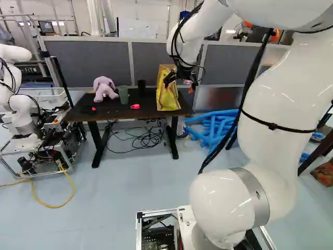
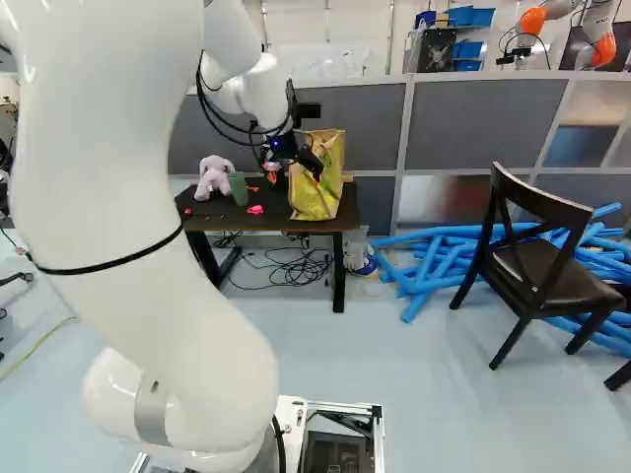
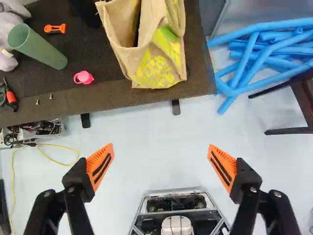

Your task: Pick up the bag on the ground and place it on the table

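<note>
Bag (image 3: 161, 58) is up on the counter (image 3: 110, 98), upright. Hand (image 1: 179, 87) released, fingers spread wide, nothing between them; wrist view has it on the near side of the bag, clear of it. Left of the bag: green cup (image 3: 41, 46), then plush toy (image 1: 104, 88) farther out. Pink thing (image 3: 83, 77) and orange tool (image 3: 55, 28) sit between bag and cup. Right of the bag, on the floor: blue tubes (image 2: 434, 258), chair (image 2: 537, 266) beyond. Cables (image 1: 147, 139) below, left of the bag.
</note>
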You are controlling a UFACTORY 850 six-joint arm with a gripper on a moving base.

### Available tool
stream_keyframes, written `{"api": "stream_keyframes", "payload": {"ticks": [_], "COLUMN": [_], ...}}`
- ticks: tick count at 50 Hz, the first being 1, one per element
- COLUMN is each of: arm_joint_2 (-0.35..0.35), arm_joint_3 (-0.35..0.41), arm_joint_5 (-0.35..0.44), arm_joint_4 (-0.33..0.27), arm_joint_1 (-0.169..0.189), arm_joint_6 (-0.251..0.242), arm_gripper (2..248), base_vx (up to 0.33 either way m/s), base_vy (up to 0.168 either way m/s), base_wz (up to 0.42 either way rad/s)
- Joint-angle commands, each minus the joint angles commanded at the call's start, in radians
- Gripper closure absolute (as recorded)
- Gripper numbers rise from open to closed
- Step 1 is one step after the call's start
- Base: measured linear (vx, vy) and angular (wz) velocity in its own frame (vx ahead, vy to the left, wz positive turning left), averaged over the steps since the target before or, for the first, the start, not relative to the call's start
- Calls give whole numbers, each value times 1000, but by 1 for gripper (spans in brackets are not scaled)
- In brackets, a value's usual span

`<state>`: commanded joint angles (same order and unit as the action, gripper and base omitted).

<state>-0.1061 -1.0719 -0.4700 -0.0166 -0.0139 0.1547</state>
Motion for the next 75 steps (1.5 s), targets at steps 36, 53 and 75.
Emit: {"api": "stream_keyframes", "payload": {"ticks": [36,53,75], "arm_joint_2": [144,206,273], "arm_joint_3": [367,526,697], "arm_joint_5": [501,718,951], "arm_joint_4": [6,9,12], "arm_joint_1": [5,7,10], "arm_joint_6": [-58,-83,-110], "arm_gripper": [3,3,3], "base_vx": [0,0,0], "base_vy": [0,0,0], "base_wz": [0,0,0]}}
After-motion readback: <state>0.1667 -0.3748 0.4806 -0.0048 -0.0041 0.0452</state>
